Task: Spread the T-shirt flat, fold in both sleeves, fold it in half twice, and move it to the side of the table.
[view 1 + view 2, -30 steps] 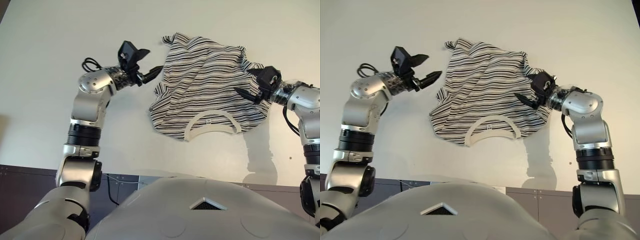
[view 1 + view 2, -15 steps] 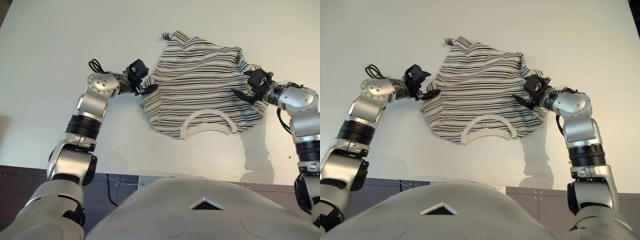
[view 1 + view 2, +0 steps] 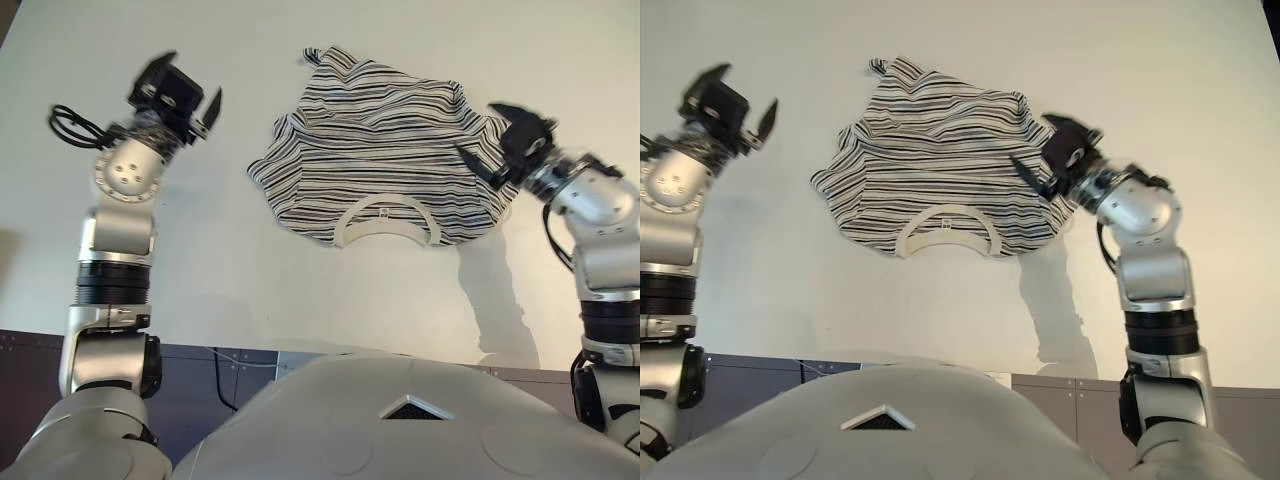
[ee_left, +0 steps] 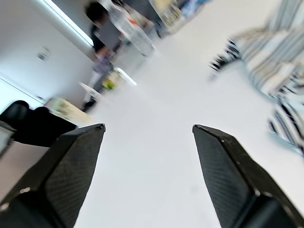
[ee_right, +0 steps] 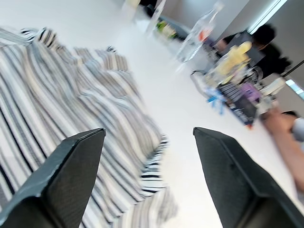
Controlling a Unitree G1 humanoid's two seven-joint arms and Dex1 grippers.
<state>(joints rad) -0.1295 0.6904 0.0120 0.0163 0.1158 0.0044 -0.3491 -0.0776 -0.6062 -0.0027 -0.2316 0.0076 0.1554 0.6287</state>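
Both grippers have pulled back from the striped T-shirt (image 3: 380, 160). The left gripper (image 3: 193, 75) has swung up and away, its fingers spread wide, leaving the crumpled shirt well off to its right on the white table (image 3: 250, 270). The right gripper (image 3: 480, 130), fingers also apart, is raised just above the shirt's right edge.

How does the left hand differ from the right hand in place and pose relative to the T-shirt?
The left hand is over bare table, apart from the T-shirt; the right hand is at the shirt's right edge. The left hand points mostly away from the robot; the right hand points inward, across the shirt. Both hands are open and hold nothing.
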